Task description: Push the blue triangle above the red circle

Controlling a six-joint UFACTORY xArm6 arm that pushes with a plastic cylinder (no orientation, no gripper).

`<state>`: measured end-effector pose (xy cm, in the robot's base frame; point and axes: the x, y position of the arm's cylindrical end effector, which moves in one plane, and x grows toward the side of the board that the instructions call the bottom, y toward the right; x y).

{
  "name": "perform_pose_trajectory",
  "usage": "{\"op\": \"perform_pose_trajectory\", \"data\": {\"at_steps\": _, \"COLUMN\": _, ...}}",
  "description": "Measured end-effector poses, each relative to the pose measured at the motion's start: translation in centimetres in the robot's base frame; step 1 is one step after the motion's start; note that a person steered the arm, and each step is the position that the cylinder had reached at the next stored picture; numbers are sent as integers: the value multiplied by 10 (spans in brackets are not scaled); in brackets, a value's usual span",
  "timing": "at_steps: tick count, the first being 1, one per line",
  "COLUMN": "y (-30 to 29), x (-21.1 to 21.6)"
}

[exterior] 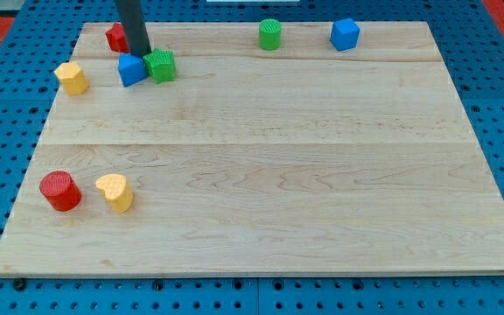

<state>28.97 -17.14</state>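
Observation:
The blue triangle [130,69] lies near the view's top left, touching a green block [160,66] on its right. The red circle [60,191] stands near the view's bottom left corner of the board. My tip [141,53] is at the lower end of the dark rod, just above the blue triangle and the green block, at the seam between them. A red block [115,38] sits partly hidden behind the rod to its left.
A yellow block [73,77] lies left of the blue triangle. A yellow heart-shaped block [115,192] sits right of the red circle. A green cylinder [270,34] and a blue cube [345,34] stand along the top edge of the wooden board [278,175].

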Motion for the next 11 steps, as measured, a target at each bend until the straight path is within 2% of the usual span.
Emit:
{"op": "perform_pose_trajectory", "data": {"at_steps": 1, "y": 0, "x": 27}}
{"op": "perform_pose_trajectory", "data": {"at_steps": 2, "y": 19, "x": 9}}
{"op": "perform_pose_trajectory", "data": {"at_steps": 5, "y": -31, "x": 89}}
{"op": "perform_pose_trajectory", "data": {"at_steps": 6, "y": -11, "x": 93}}
{"op": "perform_pose_trajectory", "data": {"at_steps": 7, "y": -1, "x": 47}}
{"op": "perform_pose_trajectory", "data": {"at_steps": 8, "y": -43, "x": 39}}
{"op": "perform_pose_trajectory", "data": {"at_steps": 11, "y": -50, "x": 85}}
